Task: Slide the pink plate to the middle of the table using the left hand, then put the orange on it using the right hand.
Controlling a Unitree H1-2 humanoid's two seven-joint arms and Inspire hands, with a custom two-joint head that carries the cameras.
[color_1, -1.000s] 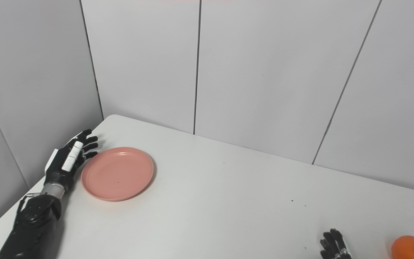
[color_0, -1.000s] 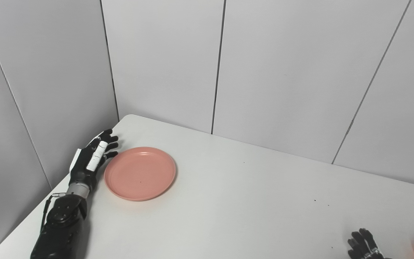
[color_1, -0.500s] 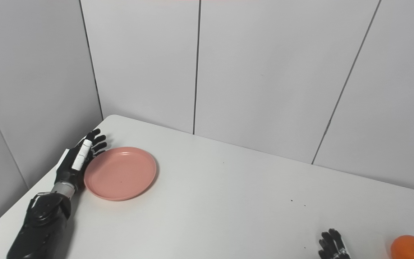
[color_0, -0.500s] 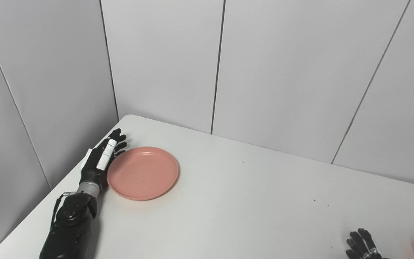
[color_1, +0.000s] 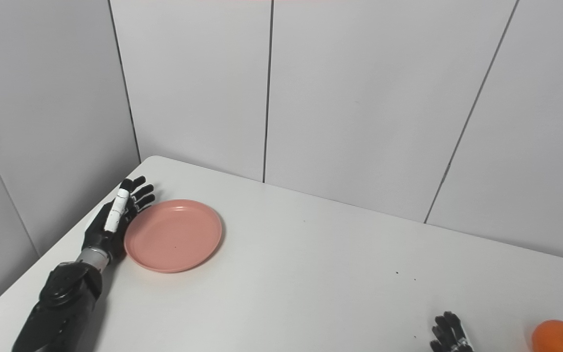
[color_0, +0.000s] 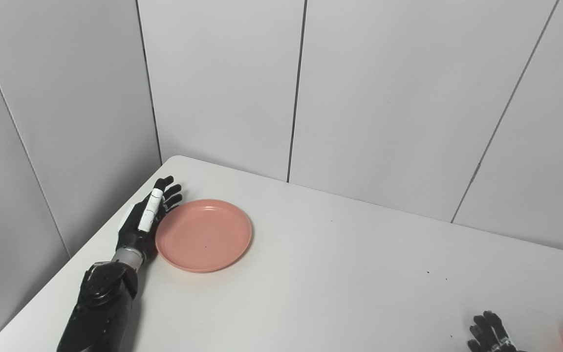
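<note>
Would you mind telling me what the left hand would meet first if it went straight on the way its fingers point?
Probably only bare table, then the wall panels behind it; the left hand points past the pink plate beside it. Depth is uncertain.

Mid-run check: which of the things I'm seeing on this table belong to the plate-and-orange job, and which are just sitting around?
Part of the job:
- round pink plastic plate, left side of the table
- round orange fruit, near right corner
- left hand, open, against the plate's left rim
- right hand, beside the orange, only fingertips showing

Just there:
- white table
- grey wall panels
</note>
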